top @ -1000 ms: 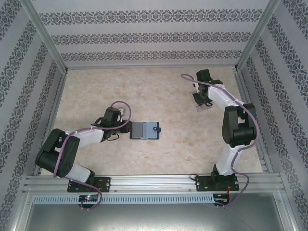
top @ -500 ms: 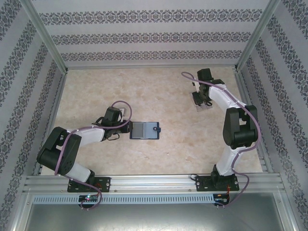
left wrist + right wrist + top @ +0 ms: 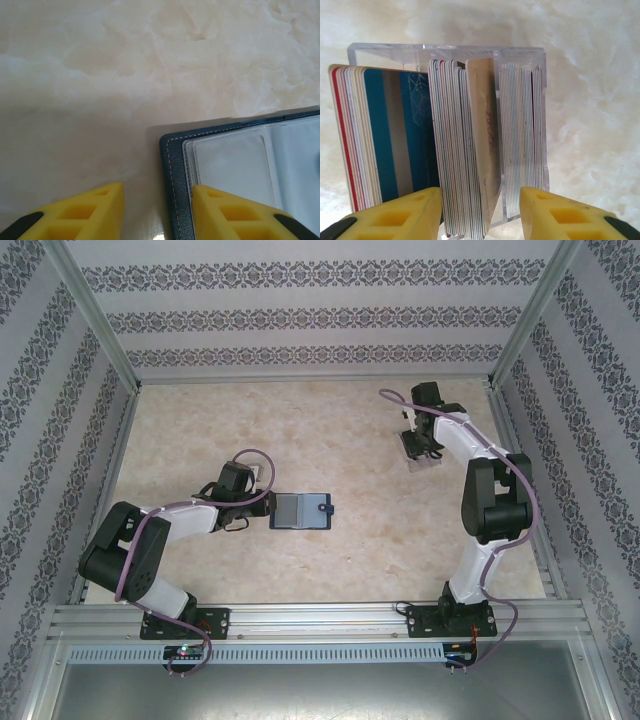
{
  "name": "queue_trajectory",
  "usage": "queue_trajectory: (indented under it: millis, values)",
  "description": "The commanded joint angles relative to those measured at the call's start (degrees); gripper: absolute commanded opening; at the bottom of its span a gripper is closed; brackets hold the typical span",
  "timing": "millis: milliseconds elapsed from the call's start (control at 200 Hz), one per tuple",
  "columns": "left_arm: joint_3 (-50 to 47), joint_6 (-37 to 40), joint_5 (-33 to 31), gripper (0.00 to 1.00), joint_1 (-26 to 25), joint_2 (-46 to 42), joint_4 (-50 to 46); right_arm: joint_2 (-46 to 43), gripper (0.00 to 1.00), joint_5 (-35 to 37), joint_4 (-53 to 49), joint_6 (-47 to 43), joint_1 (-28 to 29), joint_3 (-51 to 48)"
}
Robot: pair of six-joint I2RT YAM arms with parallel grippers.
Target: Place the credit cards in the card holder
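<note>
Right wrist view: the right end effector (image 3: 479, 199), jaws parted, straddles upright credit cards (image 3: 462, 150) at 12 o'clock, their long edges running 6 to 12. The card holder (image 3: 175, 165) lies open at 2 o'clock of the left end effector (image 3: 157, 195), whose jaws are also apart.

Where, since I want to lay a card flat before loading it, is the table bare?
Bare table lies between the open card holder and the clear card case, along the back wall, and near the arm bases. Crowded: the holder's left edge, where the left hand stands, and the case, under the right hand.
</note>
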Motion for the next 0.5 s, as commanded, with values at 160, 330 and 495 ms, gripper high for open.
queue_trajectory:
  millis: [160,330,495]
  values:
    - [1.30,-0.01,-0.11,0.41,-0.67,0.26,-1.54,2.59,0.52,3.66,-0.43,0.80,-1.57,1.40]
    - [1.18,-0.05,0.46,0.41,-0.67,0.18,-1.25,-0.70,0.48,12.45,4.84,0.86,-0.65,-1.76]
    - [1.32,-0.35,1.48,0.41,-0.66,0.53,-0.82,-3.70,0.43,15.72,9.09,1.23,-0.38,-4.28]
